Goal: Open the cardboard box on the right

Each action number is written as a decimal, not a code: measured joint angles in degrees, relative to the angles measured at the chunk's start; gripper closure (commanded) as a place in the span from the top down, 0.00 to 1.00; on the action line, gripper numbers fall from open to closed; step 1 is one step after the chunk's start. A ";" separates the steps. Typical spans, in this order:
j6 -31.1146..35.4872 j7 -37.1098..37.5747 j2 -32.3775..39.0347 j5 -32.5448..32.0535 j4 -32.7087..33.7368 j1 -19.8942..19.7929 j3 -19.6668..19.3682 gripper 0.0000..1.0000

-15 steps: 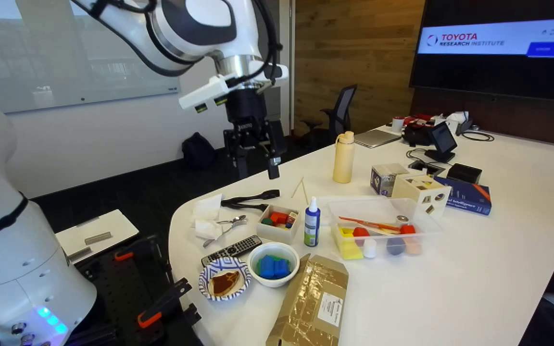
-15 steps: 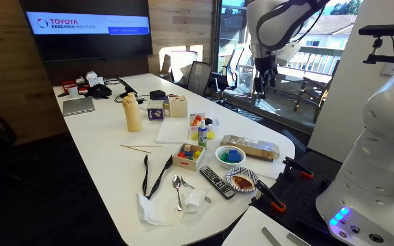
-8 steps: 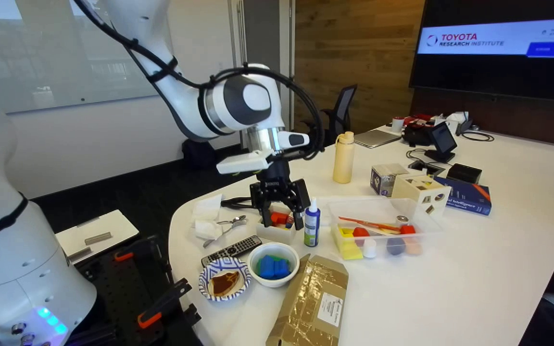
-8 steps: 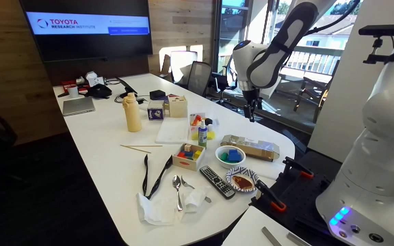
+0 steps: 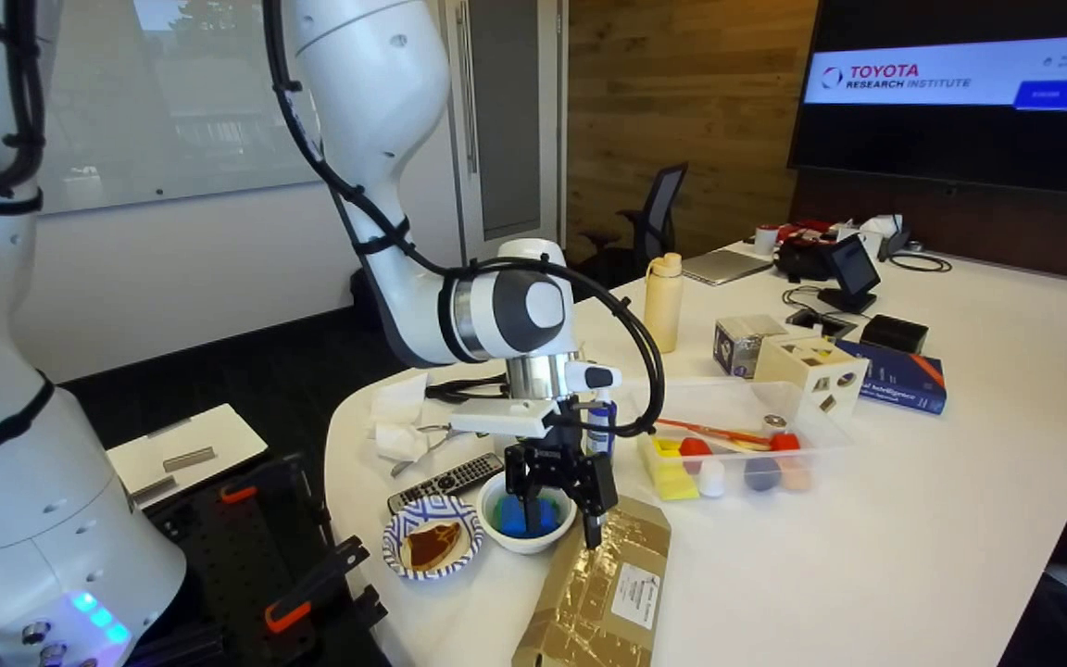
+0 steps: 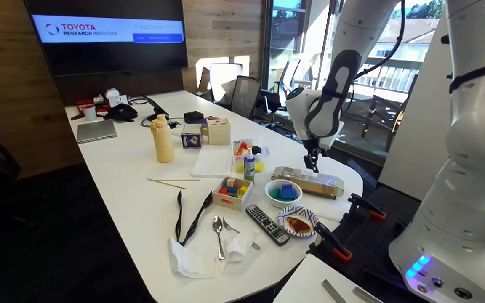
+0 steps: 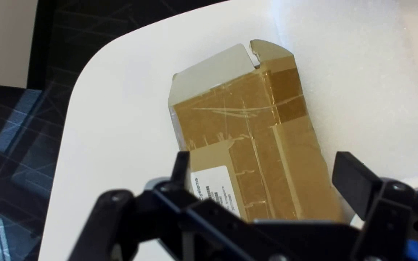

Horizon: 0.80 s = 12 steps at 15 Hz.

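The cardboard box [image 5: 603,593] lies flat on the white table, tan-brown with shiny tape and a white label. It also shows in an exterior view [image 6: 310,185], behind the white bowl. In the wrist view the box [image 7: 230,116] has its taped top up, and paler flaps stick out at its far end with a gap between them. My gripper [image 5: 563,535] is open and empty above the box, pointing down; it also shows in an exterior view [image 6: 312,167]. In the wrist view the open fingers [image 7: 261,159] stand on either side of the box's outline. The near end of the box is hidden there by the gripper.
A white bowl [image 5: 496,535] with blue and green pieces stands right beside the box. A patterned paper plate [image 5: 395,565], a remote [image 5: 445,484], a spray bottle [image 6: 249,166], a clear plastic tray [image 5: 830,454] and a box of blocks [image 6: 229,202] stand nearby.
The arm has come down and across the table, from high up near the table's edge to just above the cardboard box. The gripper stays open. The box and the other objects have not moved.
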 measured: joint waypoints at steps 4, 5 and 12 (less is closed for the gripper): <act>3.56 1.87 5.54 -0.06 0.75 1.35 -1.99 1.00; 4.28 2.18 6.64 -0.06 0.76 1.64 -2.43 1.00; 10.03 5.99 13.69 -0.15 1.23 6.36 -7.04 1.00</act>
